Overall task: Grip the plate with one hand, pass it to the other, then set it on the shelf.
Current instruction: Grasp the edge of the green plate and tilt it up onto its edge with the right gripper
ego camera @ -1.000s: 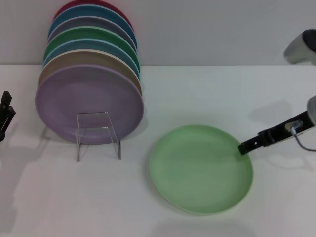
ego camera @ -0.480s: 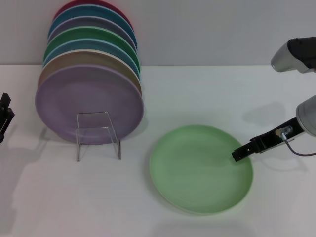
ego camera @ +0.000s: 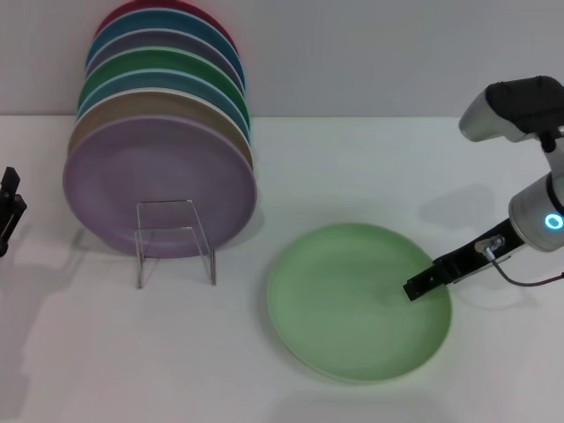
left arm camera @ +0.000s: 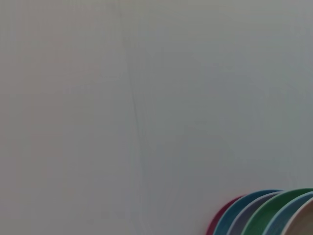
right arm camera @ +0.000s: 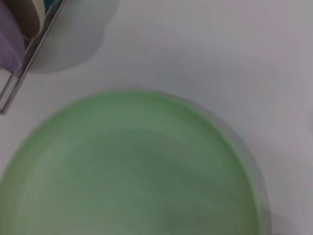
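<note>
The light mint-green plate (ego camera: 357, 300) lies flat on the white table, right of the middle; it also fills the right wrist view (right arm camera: 132, 171). My right gripper (ego camera: 416, 287), on the arm with the blue ring light, reaches in from the right, and its black tip is over the plate's right inner part. My left gripper (ego camera: 9, 208) is parked at the far left edge of the table. The metal wire shelf (ego camera: 174, 238) stands left of the plate, with a row of plates leaning behind its front bracket.
The row of upright plates has a lilac-purple plate (ego camera: 159, 185) in front and darker green, blue and red ones behind; their tops show in the left wrist view (left arm camera: 266, 213). The shelf's edge (right arm camera: 29, 58) shows in the right wrist view. A wall stands behind the table.
My right gripper has moved left from the plate's right rim to over its inner part, and more of the arm has come into view. The plate and the left arm have not moved.
</note>
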Available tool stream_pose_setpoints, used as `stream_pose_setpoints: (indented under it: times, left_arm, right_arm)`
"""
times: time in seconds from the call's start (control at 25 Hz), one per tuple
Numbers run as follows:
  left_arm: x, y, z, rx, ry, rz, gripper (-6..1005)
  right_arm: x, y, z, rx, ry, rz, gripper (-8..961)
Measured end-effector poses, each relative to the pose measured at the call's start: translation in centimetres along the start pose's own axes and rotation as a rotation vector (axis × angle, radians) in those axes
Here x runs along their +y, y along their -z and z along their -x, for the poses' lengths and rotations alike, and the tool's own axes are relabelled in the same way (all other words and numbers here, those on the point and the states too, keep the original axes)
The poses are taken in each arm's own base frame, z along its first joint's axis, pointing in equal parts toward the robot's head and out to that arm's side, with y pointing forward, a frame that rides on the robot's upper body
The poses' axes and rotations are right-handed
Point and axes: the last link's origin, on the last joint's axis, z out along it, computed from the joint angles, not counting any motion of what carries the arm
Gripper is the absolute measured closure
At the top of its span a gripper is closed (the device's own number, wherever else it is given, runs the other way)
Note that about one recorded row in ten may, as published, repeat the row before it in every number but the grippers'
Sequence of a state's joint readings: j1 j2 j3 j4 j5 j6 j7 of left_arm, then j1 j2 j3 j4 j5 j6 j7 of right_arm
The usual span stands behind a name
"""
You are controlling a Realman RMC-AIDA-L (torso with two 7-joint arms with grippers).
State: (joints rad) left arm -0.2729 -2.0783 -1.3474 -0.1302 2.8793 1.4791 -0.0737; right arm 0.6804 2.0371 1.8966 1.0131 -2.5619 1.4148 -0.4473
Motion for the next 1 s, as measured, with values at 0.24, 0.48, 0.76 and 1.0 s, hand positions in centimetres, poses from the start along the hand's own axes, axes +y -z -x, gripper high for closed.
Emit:
stream_pose_setpoints:
  times: [0.24,0.48,0.76,1.0]
  left_arm:
    - [0.13,-0.01,-0.04,0.003,0.0,0.007,188]
    - [0.27,-0.17,-0.05,0.004,0.001,0.015,188]
    - [0.39,-0.28,0.0,0.0,-0.003,0.026,188]
    - [0.39,-0.27,-0.01,0.0,-0.002,0.026,188]
  right_arm:
    - [0.19,-0.35,-0.15,0.023,0.004,-0.014,236]
    - [0.45,-0.53,-0.18,0.036,0.021,-0.019,285]
    - [0.81,-0.68,0.18,0.034,0.041,-0.022,564]
    - [0.97,-0.64,0.23,0.026,0.05,-0.019,770]
